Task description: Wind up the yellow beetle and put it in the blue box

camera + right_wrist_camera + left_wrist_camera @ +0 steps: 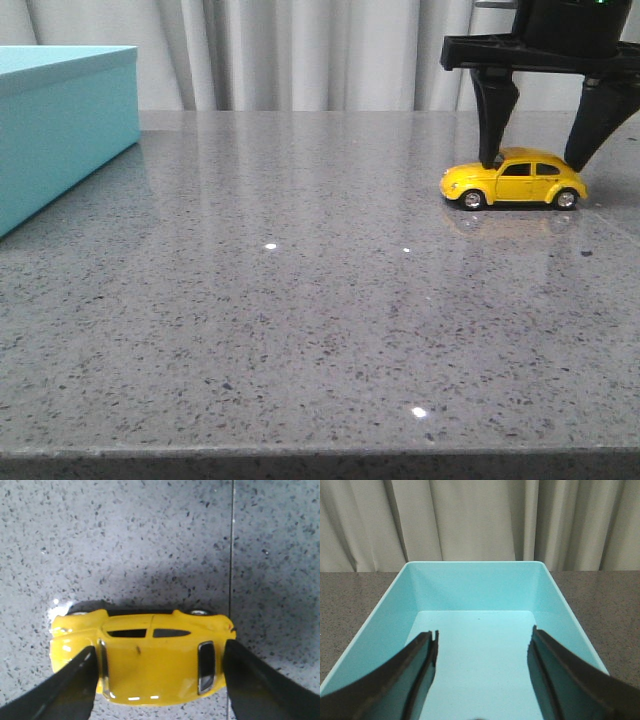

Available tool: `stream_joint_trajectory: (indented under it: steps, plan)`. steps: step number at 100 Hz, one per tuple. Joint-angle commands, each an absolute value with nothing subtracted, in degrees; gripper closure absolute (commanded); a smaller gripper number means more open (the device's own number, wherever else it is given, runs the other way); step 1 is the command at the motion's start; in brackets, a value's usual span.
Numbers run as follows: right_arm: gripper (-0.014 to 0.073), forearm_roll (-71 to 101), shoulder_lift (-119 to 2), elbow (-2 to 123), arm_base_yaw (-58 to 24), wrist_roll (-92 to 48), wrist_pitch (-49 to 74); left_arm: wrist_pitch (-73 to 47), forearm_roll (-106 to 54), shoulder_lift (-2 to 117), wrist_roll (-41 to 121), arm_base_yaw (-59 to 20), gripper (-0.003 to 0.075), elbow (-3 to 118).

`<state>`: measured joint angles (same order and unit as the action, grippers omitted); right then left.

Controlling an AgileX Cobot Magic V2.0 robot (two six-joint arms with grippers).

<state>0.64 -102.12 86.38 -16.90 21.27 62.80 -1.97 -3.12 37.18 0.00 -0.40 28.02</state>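
The yellow beetle (515, 181) stands on its wheels on the grey table at the right, nose to the left. My right gripper (535, 160) is lowered over it, open, one finger at the hood and the other at the rear. In the right wrist view the beetle (150, 660) lies lengthwise between the fingers of that gripper (160, 647). The blue box (60, 130) stands at the far left. My left gripper (482, 635) is open and empty, hovering over the box's bare turquoise inside (475, 585). It is out of the front view.
The speckled grey stone table (300, 300) runs to a front edge near the camera. A thin seam (231, 555) crosses the table by the beetle's rear. Pale curtains (300, 50) hang behind the table.
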Motion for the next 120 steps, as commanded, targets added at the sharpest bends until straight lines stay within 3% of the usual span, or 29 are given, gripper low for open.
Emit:
stream_joint_trajectory:
  steps: [1,70,120]
  plan:
    - [0.0064,-1.45,-100.19,87.95,-15.5,21.21,63.91,2.58,-3.66,37.37,-0.39,-0.55,0.0335,30.22]
    - [0.0065,-17.8,-100.19,87.91,-3.9,20.9,73.56,2.58,-3.66,37.37,-0.39,-0.55,0.0335,30.22]
    - [0.0065,-7.68,-87.7,87.91,-9.24,18.47,66.89,4.58,-3.66,37.37,-0.39,-0.55,0.0335,30.22]
